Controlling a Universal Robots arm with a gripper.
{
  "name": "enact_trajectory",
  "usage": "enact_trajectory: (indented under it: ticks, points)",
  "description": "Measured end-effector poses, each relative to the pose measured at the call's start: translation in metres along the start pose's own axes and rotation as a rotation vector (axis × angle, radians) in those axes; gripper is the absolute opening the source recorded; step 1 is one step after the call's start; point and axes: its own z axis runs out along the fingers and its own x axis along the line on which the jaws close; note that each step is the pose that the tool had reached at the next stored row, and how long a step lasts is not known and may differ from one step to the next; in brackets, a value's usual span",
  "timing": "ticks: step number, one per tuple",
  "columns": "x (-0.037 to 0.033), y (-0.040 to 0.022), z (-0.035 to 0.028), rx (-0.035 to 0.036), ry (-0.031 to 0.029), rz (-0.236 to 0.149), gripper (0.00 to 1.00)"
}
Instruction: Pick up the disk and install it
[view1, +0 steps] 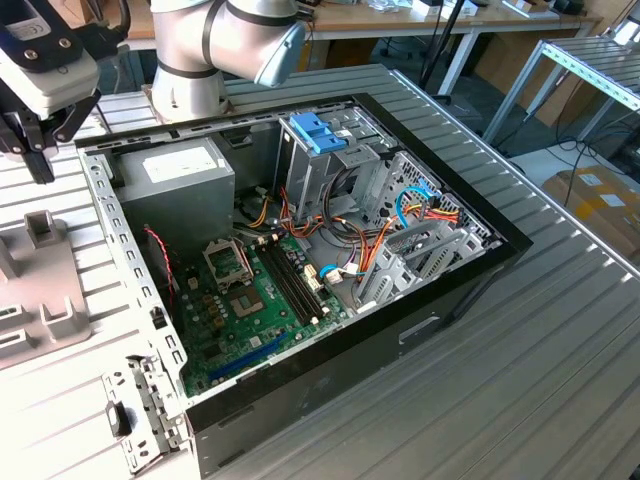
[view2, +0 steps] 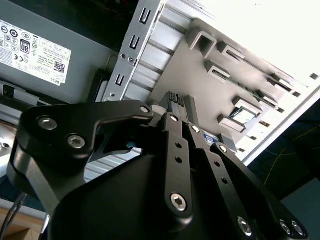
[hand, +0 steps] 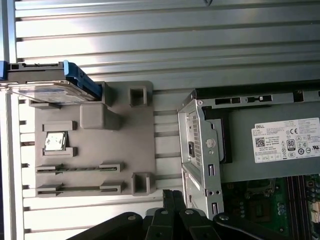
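first wrist view: the disk (hand: 44, 91) sits at a corner of the grey fixture plate (hand: 125, 135), on the side away from the computer case (hand: 197, 150). its silvery face is showing and blue tabs run along its edge. a small square chip (hand: 55, 141) lies in another pocket of the same plate. the gripper (hand: 172, 196) hangs over the plate's opposite edge, well apart from the disk. its 2 black fingers (hand: 167, 202) are pressed together with nothing between them.

in the second wrist view the gripper (view2: 180, 98) shows the same closed, empty tips above the plate (view2: 200, 75).

in the exterior view the gripper (view1: 40, 170) hovers at the far end of the exterior view's left, above the table (view1: 560, 380) and just beside the case's far left corner. the plate (view1: 50, 290) lies near it on the left. the open case (view1: 330, 375) fills the middle. inside it are a grey power supply (view1: 175, 180) at the far left, a metal cage with light-blue handles (view1: 315, 132) to its right and a green motherboard (view1: 240, 315) nearer.
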Motion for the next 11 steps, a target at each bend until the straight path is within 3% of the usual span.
enact_trajectory:
  ticks: [11]
  points:
    - [0.0050,-0.0004,0.0001,0.0000,0.0000,0.000,0.11]
